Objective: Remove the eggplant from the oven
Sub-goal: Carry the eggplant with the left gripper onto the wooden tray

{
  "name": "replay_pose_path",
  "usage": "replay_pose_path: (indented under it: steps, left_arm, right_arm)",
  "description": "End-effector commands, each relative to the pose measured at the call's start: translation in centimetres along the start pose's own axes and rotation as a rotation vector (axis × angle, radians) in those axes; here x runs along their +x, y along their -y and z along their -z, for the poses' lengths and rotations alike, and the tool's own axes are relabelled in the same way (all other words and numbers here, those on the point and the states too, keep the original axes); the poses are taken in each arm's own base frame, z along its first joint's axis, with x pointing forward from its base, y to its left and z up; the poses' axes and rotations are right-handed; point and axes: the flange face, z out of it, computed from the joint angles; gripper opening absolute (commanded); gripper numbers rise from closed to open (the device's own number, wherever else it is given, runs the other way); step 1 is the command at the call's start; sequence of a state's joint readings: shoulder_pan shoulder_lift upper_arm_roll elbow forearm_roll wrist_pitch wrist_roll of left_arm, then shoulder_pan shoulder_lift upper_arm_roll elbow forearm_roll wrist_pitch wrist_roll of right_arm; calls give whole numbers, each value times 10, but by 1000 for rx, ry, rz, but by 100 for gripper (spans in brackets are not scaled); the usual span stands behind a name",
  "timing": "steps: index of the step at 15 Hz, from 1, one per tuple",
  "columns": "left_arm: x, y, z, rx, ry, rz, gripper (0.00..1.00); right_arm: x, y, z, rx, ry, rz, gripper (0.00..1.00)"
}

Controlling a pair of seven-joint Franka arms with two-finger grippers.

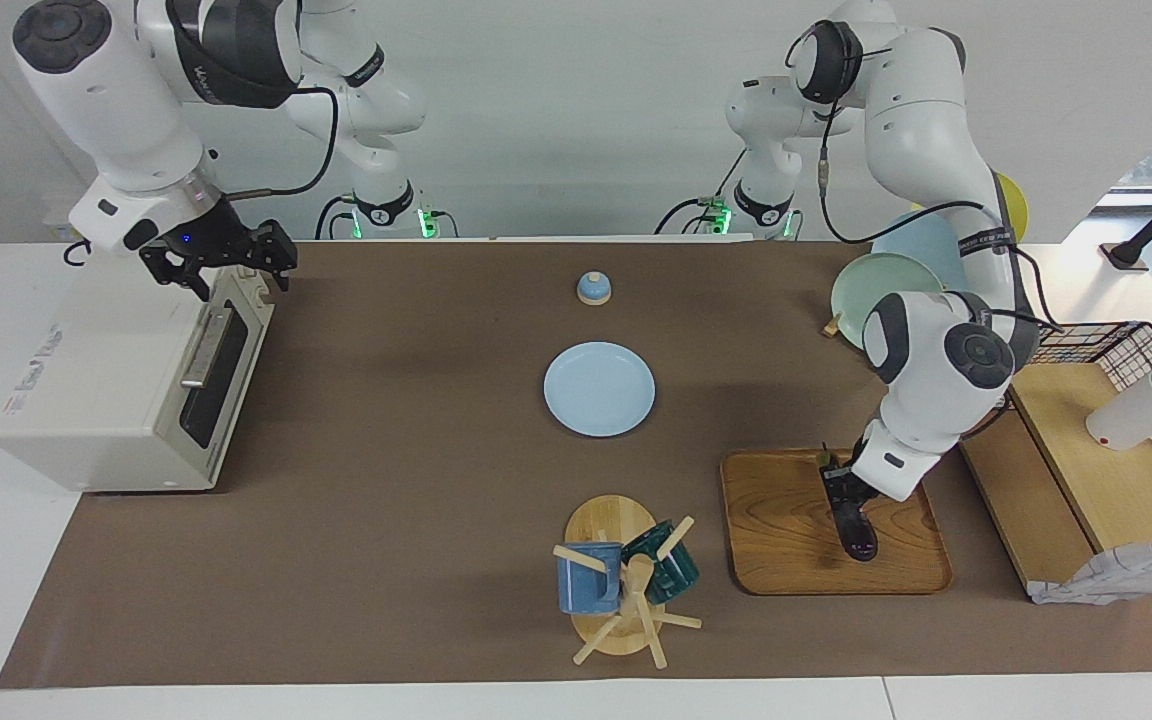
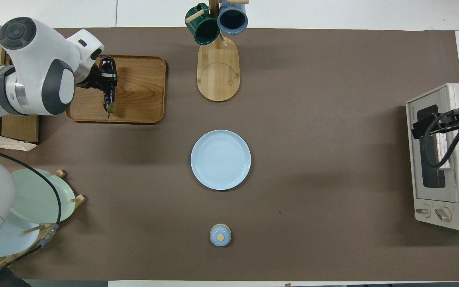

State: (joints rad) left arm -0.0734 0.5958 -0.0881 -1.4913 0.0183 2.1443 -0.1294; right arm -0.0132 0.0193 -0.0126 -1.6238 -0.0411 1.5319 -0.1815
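Well, the eggplant [image 1: 857,531] was already out, held just above the wooden tray [image 1: 786,530] with the left gripper [image 1: 848,500] clamped on it. The right gripper [image 1: 226,262], fingers apart, hovered over the toaster oven [image 1: 116,390], whose door looked closed. Only the release seemed left.

Glossy eggplant [image 1: 858,535], wooden tray [image 1: 786,540]

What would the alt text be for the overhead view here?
The left gripper holds the eggplant just above the wooden tray. The right gripper is over the oven door, which looks closed.
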Motion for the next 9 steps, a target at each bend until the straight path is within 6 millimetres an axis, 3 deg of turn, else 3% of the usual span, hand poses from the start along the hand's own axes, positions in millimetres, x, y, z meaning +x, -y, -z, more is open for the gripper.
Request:
replay_pose_path:
  steps: [1,5,6,7,9]
  left_arm:
    - [2,-1,2,23,-15,-27,0]
    - [-3,-1,-4,46,-13,-47,0]
    - [-3,0,-4,49,-9,-49,23]
    - [-2,0,-1,50,-4,-48,96]
    - [-1,-1,11,47,-16,-45,100]
  right_arm:
    - [3,0,2,-9,15,-45,100]
    - [5,0,2,-6,5,-72,100]
    - [5,0,1,-5,3,-73,100]
    - [6,0,2,-4,0,-75,100]
    - [8,0,6,-8,-29,-77,100]
